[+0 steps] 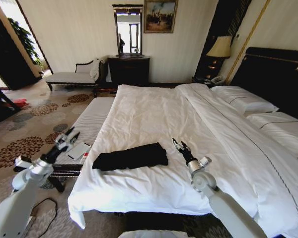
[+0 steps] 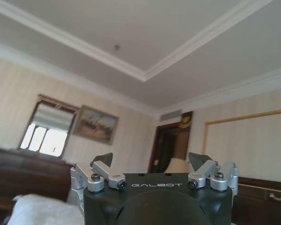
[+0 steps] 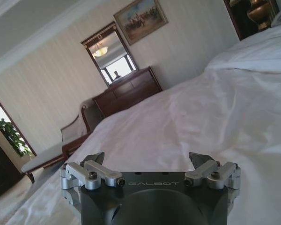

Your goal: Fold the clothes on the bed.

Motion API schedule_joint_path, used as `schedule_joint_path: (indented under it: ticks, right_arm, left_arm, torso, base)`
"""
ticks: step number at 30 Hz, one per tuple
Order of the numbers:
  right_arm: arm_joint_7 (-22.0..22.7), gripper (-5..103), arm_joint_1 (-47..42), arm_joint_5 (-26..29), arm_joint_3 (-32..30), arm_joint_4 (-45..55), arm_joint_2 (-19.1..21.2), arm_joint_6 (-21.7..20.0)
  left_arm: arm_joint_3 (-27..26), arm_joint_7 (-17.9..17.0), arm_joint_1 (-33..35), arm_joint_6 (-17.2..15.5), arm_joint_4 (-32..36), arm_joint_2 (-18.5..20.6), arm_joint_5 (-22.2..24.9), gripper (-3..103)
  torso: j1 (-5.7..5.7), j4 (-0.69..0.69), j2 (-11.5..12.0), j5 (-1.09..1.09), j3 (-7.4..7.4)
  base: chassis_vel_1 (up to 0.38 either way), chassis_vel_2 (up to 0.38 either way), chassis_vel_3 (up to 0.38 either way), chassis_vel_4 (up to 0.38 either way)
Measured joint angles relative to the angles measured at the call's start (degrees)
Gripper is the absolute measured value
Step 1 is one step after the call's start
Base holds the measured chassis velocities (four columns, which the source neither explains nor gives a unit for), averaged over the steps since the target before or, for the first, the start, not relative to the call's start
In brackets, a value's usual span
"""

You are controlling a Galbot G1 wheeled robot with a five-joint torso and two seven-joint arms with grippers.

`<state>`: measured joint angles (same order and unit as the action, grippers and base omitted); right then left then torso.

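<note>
We saw our right gripper (image 3: 150, 161) at six o'clock with its fingers (image 3: 94, 158) spread wide apart and nothing between them. The white duvet (image 3: 187, 117) of the bed (image 3: 253, 89) stretched ahead toward three o'clock. At eleven o'clock stood a dark dresser (image 3: 126, 93), with a mirror (image 3: 110, 56) and a painting (image 3: 140, 19) above it.

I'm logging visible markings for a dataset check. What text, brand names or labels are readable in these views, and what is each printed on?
"GALBOT": on the black housing of the left tool.
"GALBOT": on the black housing of the right tool.
Folded black cotton T-shirt on the white-sheeted bed: no readable lettering.
</note>
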<state>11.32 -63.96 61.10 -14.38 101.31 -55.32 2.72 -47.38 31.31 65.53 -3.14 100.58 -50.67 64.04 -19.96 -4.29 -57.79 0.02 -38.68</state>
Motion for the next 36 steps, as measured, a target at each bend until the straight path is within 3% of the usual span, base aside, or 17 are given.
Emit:
schedule_joint_path:
  ticks: [1,2,3,5,6,8,9,10,11,13,15,18,22,29,36]
  right_arm:
    - [0.0,97,0.0,0.0,0.0,0.0,0.0,0.0]
    - [1.2,99,0.4,0.1,0.2,0.0,0.0,-1.3]
    - [3.5,100,0.9,0.1,0.6,0.0,0.1,-3.4]
    - [6.4,100,1.2,0.3,1.0,0.2,0.3,-6.4]
    - [6.4,100,1.2,0.3,1.0,0.2,0.3,-6.4]
    - [8.4,100,1.3,0.5,1.4,0.2,0.5,-8.6]
    - [9.8,100,1.4,0.9,1.6,0.2,0.8,-10.2]
    - [10.6,100,1.6,1.5,1.7,-0.1,0.9,-11.6]
    - [10.6,100,1.6,1.5,1.7,-0.1,0.9,-11.6]
    - [12.5,100,2.8,4.8,2.1,-1.3,1.1,-14.8]
    - [12.8,100,3.2,5.7,2.2,-1.6,1.0,-15.3]
    - [14.6,100,6.3,12.4,2.6,-3.5,0.5,-18.6]
    - [14.8,100,8.7,16.8,3.2,-5.6,0.4,-22.0]
    - [14.7,100,12.6,20.6,5.2,-9.6,0.1,-27.2]
    - [15.4,100,13.4,25.5,5.5,-7.3,-0.3,-29.9]
  left_arm:
    - [0.0,0.0,0.0,0.0,0.0,0.0,0.0,90]
    - [0.8,-5.4,-0.9,-2.8,3.1,0.1,0.1,95]
    - [2.9,-15.1,-3.1,-7.1,7.6,0.2,0.4,98]
    - [6.5,-28.9,-6.2,-12.9,12.1,0.2,1.7,100]
    - [6.5,-28.9,-6.2,-12.9,12.1,0.2,1.7,100]
    - [8.0,-39.8,-7.7,-18.6,14.7,0.1,4.9,100]
    - [8.2,-48.5,-8.3,-24.7,16.3,-0.2,9.2,100]
    - [7.8,-52.6,-8.4,-28.4,17.2,-0.5,12.2,100]
    - [7.8,-52.6,-8.4,-28.4,17.2,-0.5,12.2,100]
    - [6.5,-57.6,-7.9,-33.1,18.5,-1.0,15.1,100]
    - [6.4,-58.3,-7.7,-33.4,19.0,-1.2,15.2,100]
    - [5.6,-63.4,-6.8,-34.2,24.4,-2.6,18.9,100]
    - [5.0,-67.0,-6.2,-34.5,29.8,-3.8,21.3,100]
    - [4.4,-69.5,-3.2,-34.4,34.4,-4.9,18.9,100]
    - [4.3,-69.9,-2.2,-34.2,34.3,-4.9,15.6,100]
  torso:
    - [0.00,0.00,0.0,0.00,0.00]
    - [0.00,0.00,0.0,0.00,0.00]
    - [0.00,-0.02,0.0,0.01,0.00]
    - [0.00,-0.07,0.0,0.01,0.00]
    - [0.00,-0.07,0.0,0.01,0.00]
    - [-0.01,-0.08,0.0,0.01,0.00]
    - [-0.01,-0.05,0.0,0.01,-0.01]
    - [-0.01,-0.04,0.0,-0.01,-0.01]
    - [-0.01,-0.04,0.0,-0.01,-0.01]
    - [0.00,-0.01,0.0,-0.01,0.00]
    - [0.00,0.00,0.0,-0.02,0.00]
    - [0.00,0.00,0.0,-0.01,0.00]
    - [-0.01,-0.03,0.0,0.01,0.00]
    - [0.00,-0.01,0.0,-0.02,0.00]
    - [-0.01,-0.03,0.0,-0.02,0.00]
  base:
    - [0.000,0.000,0.000,0.000]
    - [0.000,0.000,0.000,0.000]
    - [0.000,0.000,0.000,0.000]
    - [0.000,0.000,0.000,0.000]
    - [0.000,0.000,0.000,0.000]
    - [0.000,0.000,0.000,0.000]
    - [0.000,0.000,0.000,0.000]
    - [0.000,0.000,0.000,0.000]
    - [0.000,0.000,0.000,0.000]
    - [0.000,0.000,0.000,0.000]
    - [0.000,0.000,0.000,0.000]
    - [0.000,0.000,0.000,0.000]
    - [0.000,0.000,0.000,0.000]
    - [0.000,0.000,0.000,0.000]
    - [0.000,0.000,0.000,0.000]
